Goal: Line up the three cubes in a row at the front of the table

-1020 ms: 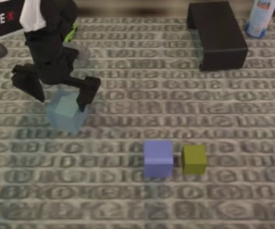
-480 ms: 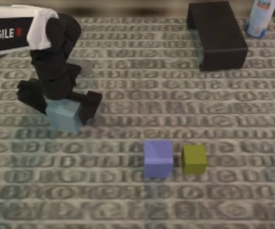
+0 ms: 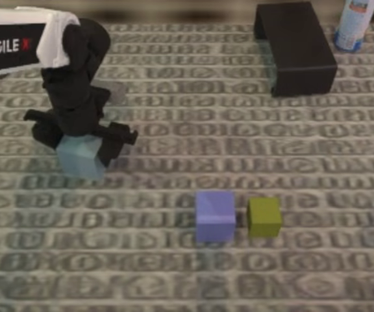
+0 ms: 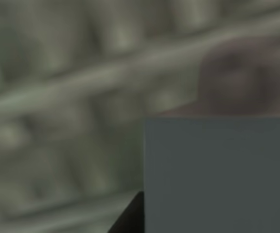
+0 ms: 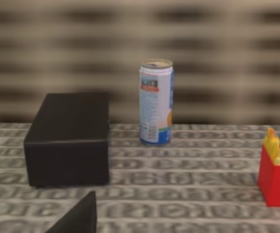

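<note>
My left gripper (image 3: 83, 138) was down over the blue cube (image 3: 80, 158) at the left of the table (image 3: 174, 279), and its fingers (image 3: 111, 140) stood one at each side of the cube, pinching it. The arm covered the cube's far part in the top view, so only its near face and a strip of its top showed below the fingers. In the left wrist view the cube (image 4: 220, 174) filled the lower corner as a flat grey-blue face, cut off by the picture's edge, with one dark fingertip (image 4: 129, 218) just beside it; the table behind was blurred past reading.

The purple cube (image 3: 215, 216) and the yellow cube (image 3: 264, 216) sat well apart from my fingers, toward the front middle, just beside each other with a narrow gap.

My right gripper did not show in the top view. Its wrist view held only a dark wedge (image 5: 77, 217) at the edge, so I could not tell how those fingers stood. Beyond it were a black box (image 5: 68, 138), a can (image 5: 156, 102) and a red fries carton (image 5: 275, 172) near the right side.
</note>
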Controlling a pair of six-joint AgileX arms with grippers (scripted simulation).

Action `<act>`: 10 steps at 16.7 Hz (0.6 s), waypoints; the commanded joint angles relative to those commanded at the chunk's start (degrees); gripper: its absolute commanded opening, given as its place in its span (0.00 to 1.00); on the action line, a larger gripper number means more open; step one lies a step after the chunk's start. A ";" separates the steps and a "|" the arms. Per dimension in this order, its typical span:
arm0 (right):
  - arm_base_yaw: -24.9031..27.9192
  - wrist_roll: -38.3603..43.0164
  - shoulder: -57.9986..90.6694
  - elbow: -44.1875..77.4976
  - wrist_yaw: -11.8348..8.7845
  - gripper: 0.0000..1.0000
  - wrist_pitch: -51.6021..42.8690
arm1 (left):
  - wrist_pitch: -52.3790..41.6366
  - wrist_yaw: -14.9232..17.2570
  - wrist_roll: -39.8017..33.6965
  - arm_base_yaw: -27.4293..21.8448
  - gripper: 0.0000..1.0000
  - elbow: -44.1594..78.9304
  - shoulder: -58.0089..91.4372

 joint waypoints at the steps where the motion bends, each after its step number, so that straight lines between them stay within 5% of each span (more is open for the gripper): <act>1: 0.00 0.00 0.00 0.00 0.00 1.00 0.00 | 0.00 0.00 0.00 0.00 0.25 0.00 0.00; 4: 0.00 0.00 0.00 0.00 0.00 1.00 0.00 | 0.00 0.00 0.00 0.00 0.02 0.00 0.00; 10: 0.00 0.00 0.00 0.00 0.00 1.00 0.00 | 0.00 0.00 0.00 0.00 0.00 0.00 0.00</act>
